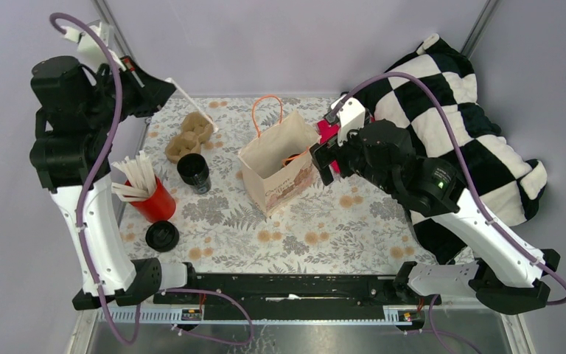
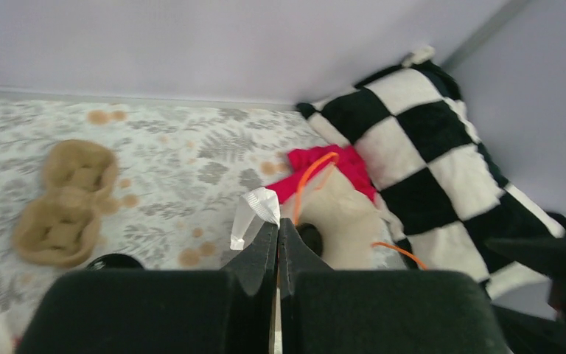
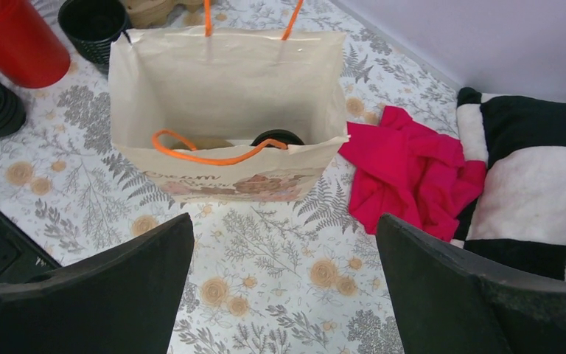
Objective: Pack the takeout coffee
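The paper bag (image 1: 276, 166) stands open mid-table with orange handles. Inside it, in the right wrist view, the round black lid of the takeout coffee (image 3: 278, 138) shows at the bottom of the bag (image 3: 228, 81). My right gripper (image 1: 323, 158) hovers just right of the bag, open, nothing between its fingers (image 3: 284, 221). My left gripper (image 1: 166, 82) is raised at the back left, shut on a white wrapped straw (image 1: 195, 109) that slants down toward the bag. The straw's wrapper end (image 2: 254, 214) sticks out above the closed jaws (image 2: 278, 225).
A lidless black cup (image 1: 193, 172), a red cup of white straws (image 1: 155, 200), a stack of black lids (image 1: 162, 236) and a cardboard cup tray (image 1: 189, 135) sit left of the bag. A red cloth (image 3: 413, 169) and checkered blanket (image 1: 457, 125) lie right.
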### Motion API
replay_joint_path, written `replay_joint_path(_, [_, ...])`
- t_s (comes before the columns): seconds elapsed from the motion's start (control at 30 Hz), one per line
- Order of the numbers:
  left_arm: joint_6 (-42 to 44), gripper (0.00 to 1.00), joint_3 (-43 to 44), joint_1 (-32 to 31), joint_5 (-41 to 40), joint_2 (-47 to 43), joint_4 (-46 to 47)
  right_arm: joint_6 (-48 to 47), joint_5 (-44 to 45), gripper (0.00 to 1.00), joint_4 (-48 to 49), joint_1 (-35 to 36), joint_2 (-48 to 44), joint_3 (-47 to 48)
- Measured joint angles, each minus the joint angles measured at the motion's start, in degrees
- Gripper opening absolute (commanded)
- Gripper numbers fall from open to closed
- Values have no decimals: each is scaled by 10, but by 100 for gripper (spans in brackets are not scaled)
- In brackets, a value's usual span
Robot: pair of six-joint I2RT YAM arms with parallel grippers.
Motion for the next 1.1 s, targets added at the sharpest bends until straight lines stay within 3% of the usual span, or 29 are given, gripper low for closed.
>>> replay_joint_path(0.27, [-36, 0, -5, -51, 122, 23, 69, 17, 42, 100, -3, 0, 3, 26])
replay_joint_path(0.5, [-60, 0, -50, -134, 145, 21, 132, 43, 68, 100, -12, -1, -1, 44])
replay_joint_path(0.8, [-36, 0, -98, -276, 65, 35, 149, 60, 87, 100, -20, -1, -22, 44])
replay_joint_path(1.1, [30, 0, -161, -374, -97, 45, 90, 69, 102, 100, -20, -1, -45, 43])
